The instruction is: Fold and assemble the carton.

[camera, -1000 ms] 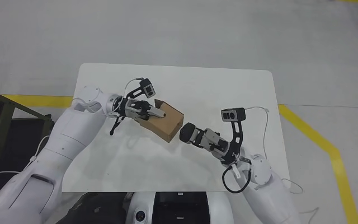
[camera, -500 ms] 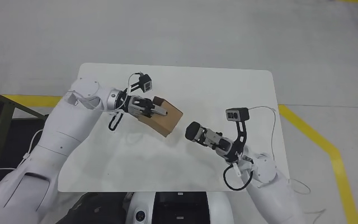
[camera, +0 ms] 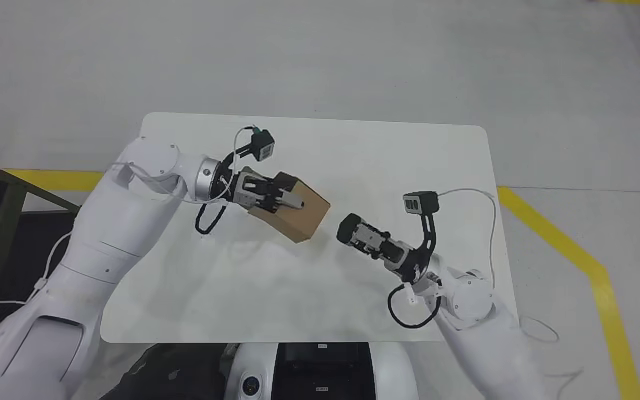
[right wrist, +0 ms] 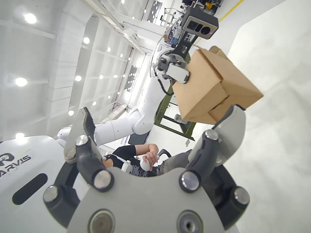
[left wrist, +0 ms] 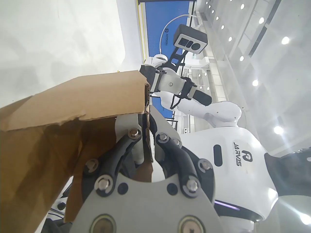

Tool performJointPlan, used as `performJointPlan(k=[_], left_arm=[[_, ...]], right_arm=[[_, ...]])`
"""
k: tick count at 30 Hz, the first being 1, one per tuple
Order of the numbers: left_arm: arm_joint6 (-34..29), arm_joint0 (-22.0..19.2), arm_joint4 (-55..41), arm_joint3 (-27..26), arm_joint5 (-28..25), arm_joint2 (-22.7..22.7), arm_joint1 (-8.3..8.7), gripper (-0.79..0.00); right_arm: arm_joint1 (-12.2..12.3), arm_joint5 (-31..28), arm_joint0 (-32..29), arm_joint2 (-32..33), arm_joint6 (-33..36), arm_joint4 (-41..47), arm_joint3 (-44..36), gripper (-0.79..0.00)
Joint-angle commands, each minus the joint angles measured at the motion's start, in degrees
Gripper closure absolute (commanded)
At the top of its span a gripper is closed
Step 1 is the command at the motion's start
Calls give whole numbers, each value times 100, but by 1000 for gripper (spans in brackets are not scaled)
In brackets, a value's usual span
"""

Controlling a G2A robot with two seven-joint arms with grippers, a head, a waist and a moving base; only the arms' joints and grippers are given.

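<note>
A brown cardboard carton (camera: 303,210) is held slightly tilted over the left middle of the white table (camera: 400,160). My left gripper (camera: 287,198) is shut on one wall of the carton (left wrist: 73,98), its fingers (left wrist: 143,132) pinching the corrugated edge. My right gripper (camera: 349,229) stands open a short way to the right of the carton, apart from it. In the right wrist view the carton (right wrist: 213,86) shows its folded end flaps between and beyond the spread fingers (right wrist: 85,120), with the left gripper (right wrist: 177,72) clamped on its far side.
The table's bare surface (camera: 420,170) stretches behind and to the right of the arms. A dark metal frame (camera: 25,195) stands off the table's left edge, and a yellow floor line (camera: 560,240) runs past its right side.
My right gripper has drawn back to the right, off the carton's end. My left gripper has turned and shifted the carton slightly away from the table's front edge.
</note>
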Motion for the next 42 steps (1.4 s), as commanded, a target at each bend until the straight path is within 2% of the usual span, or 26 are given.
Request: performJointPlan(k=[1, 7, 10, 15, 18, 21, 27, 36, 37, 39, 42], left_arm=[[-597, -44, -732, 189, 234, -63, -13, 0], [-642, -182, -1095, 368, 586, 42, 13, 0], [-642, -304, -1176, 429, 695, 135, 81, 0], [-642, -511, -1186, 539, 680, 430, 163, 0], [-642, -680, -980, 704, 452, 652, 157, 0], [-629, -810, -775, 845, 194, 885, 74, 0], [-272, -976, -483, 988, -284, 1398, -197, 0], [-204, -1391, -45, 1662, -350, 2071, -602, 0], [-124, -1437, 17, 1762, -371, 2123, -646, -52], [-47, -1519, 74, 1909, -415, 2235, -744, -225], [108, -1637, 188, 2156, -515, 2386, -889, -366]], right_arm=[[2, -104, 22, -47, -36, -375, -4, -785], [15, -690, 34, -68, -246, -1278, 35, -785], [23, -984, 38, -83, -315, -1447, 132, -785], [50, -1302, 110, -62, -295, -1545, 290, -785], [71, -1428, 126, 12, -354, -1627, 359, -785], [94, -1577, 84, 111, -484, -1719, 377, -785], [135, -1940, -150, 297, -849, -1928, 267, -785], [174, -2062, -354, 418, -1216, -2239, 238, -785], [176, -2052, -366, 422, -1254, -2277, 240, -785], [179, -2026, -386, 427, -1338, -2366, 244, -785], [181, -1968, -410, 422, -1453, -2499, 243, -785]])
